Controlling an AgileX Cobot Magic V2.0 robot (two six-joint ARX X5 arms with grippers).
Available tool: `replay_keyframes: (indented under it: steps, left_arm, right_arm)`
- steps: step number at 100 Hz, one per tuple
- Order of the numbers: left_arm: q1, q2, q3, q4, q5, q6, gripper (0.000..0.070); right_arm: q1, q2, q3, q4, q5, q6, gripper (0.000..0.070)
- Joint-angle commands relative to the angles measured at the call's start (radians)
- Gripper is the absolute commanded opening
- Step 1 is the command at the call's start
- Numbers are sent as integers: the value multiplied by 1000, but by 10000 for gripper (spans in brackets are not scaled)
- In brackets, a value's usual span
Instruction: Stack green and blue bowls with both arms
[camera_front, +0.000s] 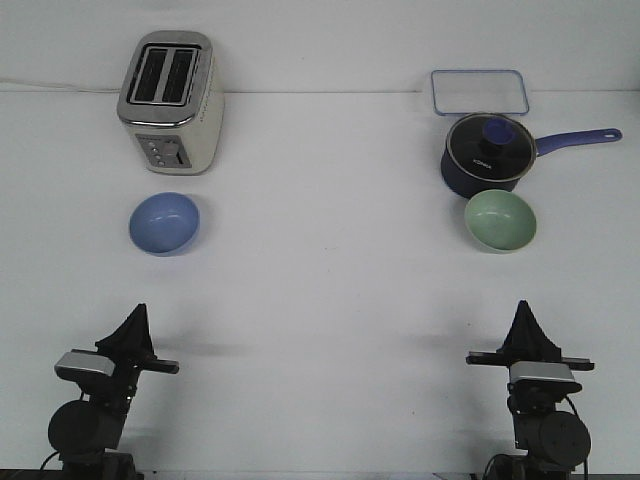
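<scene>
Stood at the very start of the task, by the look of it: nothing gripped, nothing stacked

Blue bowl (164, 223) at middle left of the frame, upright on the white worktop (320, 290), just below the toaster (170, 100) and apart from it

Green bowl (500, 220) at middle right, just below the dark saucepan (490, 153), rim seeming to touch or nearly touch the pan's base; too close to tell which

Clear lidded container (480, 92) behind the pan, at upper right

Left claw (135, 318) at lower left, right claw (523, 315) at lower right, both well apart from the bowls and holding nothing; tips appeared drawn to a narrow point, though seen edge-on, so true width could not be told

Next move judged to call for each arm reaching forward to its own bowl, spreading over a rim; extra care needed on the right, with the saucepan crowding the green bowl
</scene>
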Motion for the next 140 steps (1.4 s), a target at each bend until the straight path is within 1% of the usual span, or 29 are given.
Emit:
replay_keyframes:
  steps: [1,84,109,123,140]
  left_arm:
    - [0,-2,-20,11,2,11,10]
    - [0,-2,-20,11,2,11,10]
    - [0,-2,-20,11,2,11,10]
    - [0,-2,-20,11,2,11,10]
    - [0,-2,-20,11,2,11,10]
  right_arm:
    - [0,0,-2,12,3,11,0]
    - [0,0,-2,12,3,11,0]
    - [0,0,12,51,-7,45,0]
    - [0,3,102,-31,-2,44,0]
    - [0,109,298,-220,29,44,0]
